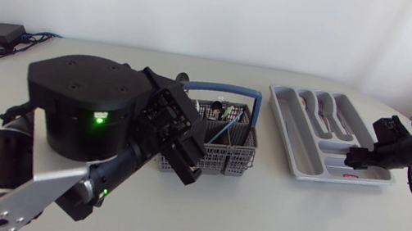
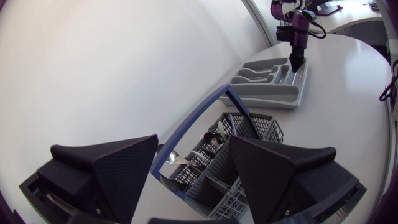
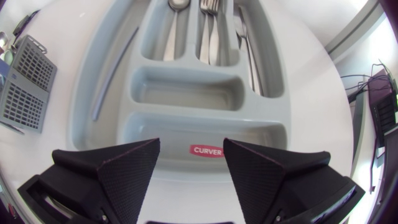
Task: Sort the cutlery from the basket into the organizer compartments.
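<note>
Your left gripper (image 2: 193, 148) and right gripper (image 3: 191, 148) gape empty. The cutlery (image 2: 211, 138) looks stiff and slick, so pinch a handle across its flats.

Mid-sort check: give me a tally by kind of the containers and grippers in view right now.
basket: 1
organizer: 1
grippers: 2, the left gripper and the right gripper, both open
Total: 4
The cutlery overlaps too much to count.
</note>
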You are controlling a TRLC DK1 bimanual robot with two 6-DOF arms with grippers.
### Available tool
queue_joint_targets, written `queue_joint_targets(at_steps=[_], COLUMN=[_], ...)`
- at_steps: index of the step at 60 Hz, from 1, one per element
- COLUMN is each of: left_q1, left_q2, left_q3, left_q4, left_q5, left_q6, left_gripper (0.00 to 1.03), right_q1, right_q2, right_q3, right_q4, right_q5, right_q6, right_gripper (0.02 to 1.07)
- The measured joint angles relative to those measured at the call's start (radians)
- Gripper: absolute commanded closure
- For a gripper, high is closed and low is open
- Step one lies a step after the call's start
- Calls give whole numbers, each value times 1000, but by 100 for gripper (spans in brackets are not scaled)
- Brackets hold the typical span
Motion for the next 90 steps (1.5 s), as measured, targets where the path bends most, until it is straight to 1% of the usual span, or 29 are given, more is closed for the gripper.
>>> queue_joint_targets(at_steps=[4,11,15,18,21,27,38,52,62,71,73,81,90], left_q1=[0,0,-1,-2,-3,-5,-8,-8,-8,-8,-8,-8,-8], left_q2=[0,0,0,0,0,0,0,0,-5,-6,-6,-7,-11], left_q3=[0,0,0,0,0,0,0,0,-8,-11,-11,-11,-11], left_q4=[0,0,0,0,0,0,0,0,0,0,0,-1,-1], left_q5=[0,0,0,0,0,0,0,0,0,0,0,0,0], left_q6=[0,0,0,0,0,0,0,0,0,0,0,0,0], left_gripper=[24,24,24,24,24,24,24,24,24,24,24,24,24], right_q1=[-40,-84,-104,-119,-133,-148,-151,-151,-148,-138,-137,-133,-127], right_q2=[56,135,173,190,197,193,113,54,6,-65,-84,-142,-121], right_q3=[8,25,50,67,76,75,11,-72,-139,-197,-203,-155,-14], right_q4=[17,55,68,70,69,66,43,44,49,13,8,-6,22], right_q5=[-22,-25,-31,-31,-31,-33,-35,-43,-66,-92,-92,-99,-102], right_q6=[-30,-58,-63,-68,-69,-69,-69,-69,-70,-75,-74,-69,-37], right_gripper=[41,45,45,46,48,48,48,48,48,47,45,44,41])
